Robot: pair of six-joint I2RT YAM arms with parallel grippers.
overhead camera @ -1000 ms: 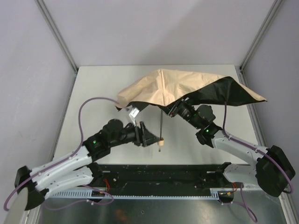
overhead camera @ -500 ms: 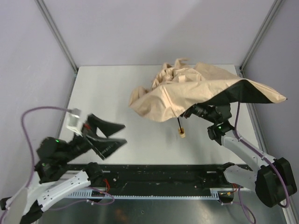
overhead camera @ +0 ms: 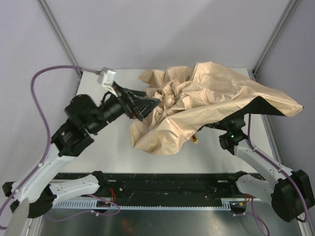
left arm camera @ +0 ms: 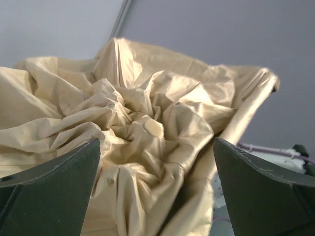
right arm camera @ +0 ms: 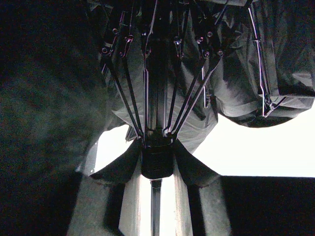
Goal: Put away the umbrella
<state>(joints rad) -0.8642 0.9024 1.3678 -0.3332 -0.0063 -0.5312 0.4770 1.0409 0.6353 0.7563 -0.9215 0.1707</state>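
Observation:
The umbrella lies half collapsed over the right middle of the table, its tan fabric crumpled and a black underside showing at the right edge. Its small tan handle pokes out below the canopy. My left gripper is raised, open and empty, its tips at the canopy's left side; in the left wrist view the fabric fills the gap between the fingers. My right gripper is under the canopy, shut on the black runner on the shaft, below the ribs.
The white table is boxed in by grey walls with metal posts at the back left and back right. A black rail runs along the near edge. A purple cable loops above my left arm.
The canopy has collapsed from spread open to a crumpled heap. My left gripper left the shaft, swung down to the left, then rose to the canopy's left side.

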